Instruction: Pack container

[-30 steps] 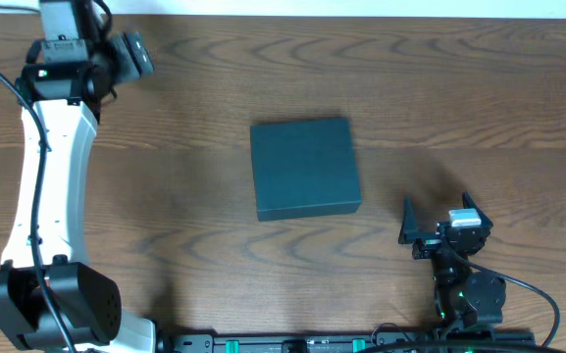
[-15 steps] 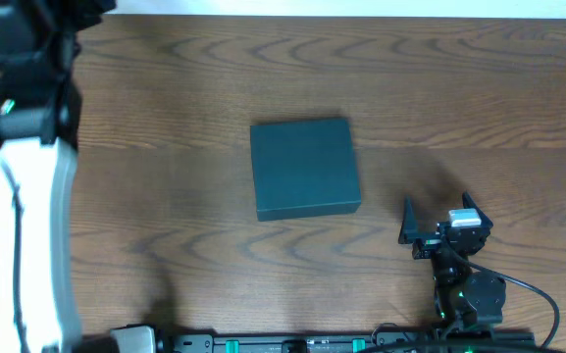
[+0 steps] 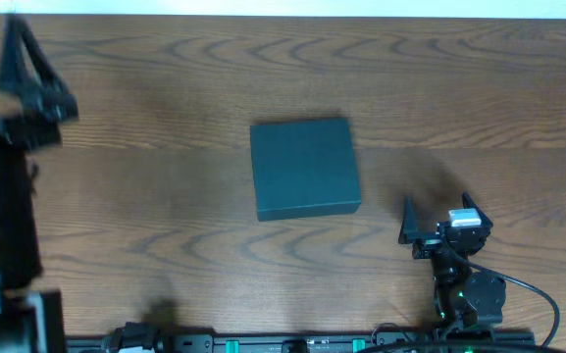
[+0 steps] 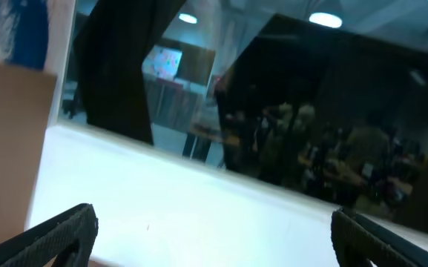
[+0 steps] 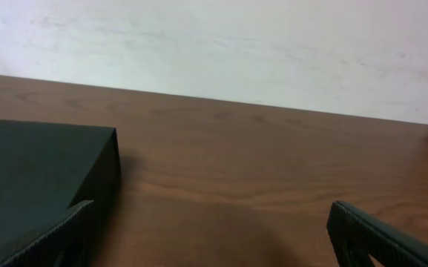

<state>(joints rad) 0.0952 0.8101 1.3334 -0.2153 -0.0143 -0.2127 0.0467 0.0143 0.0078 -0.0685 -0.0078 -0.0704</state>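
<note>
Container [image 3: 304, 167]: dark green, lid shut, lay flat near the middle of the bench [image 3: 479, 88].
Right hand [image 3: 437, 206]: stood wide, held nothing, sat low by the near edge, well apart from the container, off to its right.
Right wrist view: showed a corner of the container at the left and bare wood ahead.
Left hand [image 4: 212, 230]: stood wide, held nothing, looked blurred at the far left from above, pointed at a white wall [image 4: 162, 200] and dark glass [image 4: 332, 111].

The left arm [image 3: 3, 216] is a dark blur overhead; the right wrist view crops the container [image 5: 32, 178].
</note>
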